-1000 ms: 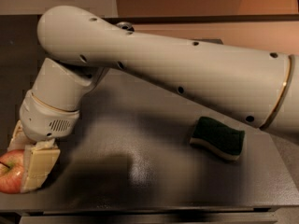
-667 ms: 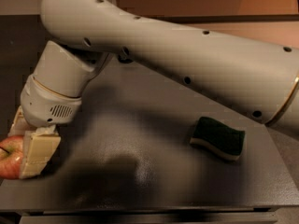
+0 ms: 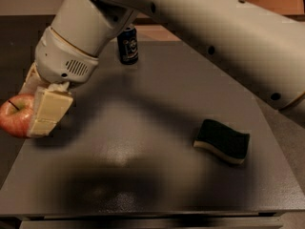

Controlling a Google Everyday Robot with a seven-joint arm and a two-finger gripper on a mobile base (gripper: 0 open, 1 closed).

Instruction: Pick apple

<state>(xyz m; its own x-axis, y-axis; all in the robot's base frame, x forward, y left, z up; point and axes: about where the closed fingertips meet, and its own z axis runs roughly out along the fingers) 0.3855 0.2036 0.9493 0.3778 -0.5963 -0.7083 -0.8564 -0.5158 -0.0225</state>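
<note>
The red apple (image 3: 15,115) with a yellowish patch and a dark stem is held between the cream fingers (image 3: 49,111) of my gripper (image 3: 31,109) at the far left of the camera view. The gripper is shut on the apple and holds it lifted above the left edge of the dark grey table (image 3: 152,175). The big white arm comes down from the upper right and hides part of the table's back right side.
A dark soda can (image 3: 127,44) stands at the back of the table. A dark green sponge with a pale underside (image 3: 222,140) lies at the right. The table's front edge runs along the bottom of the view.
The arm has risen and lifted the apple off the table at the left edge. The soda can, hidden behind the arm before, now shows.
</note>
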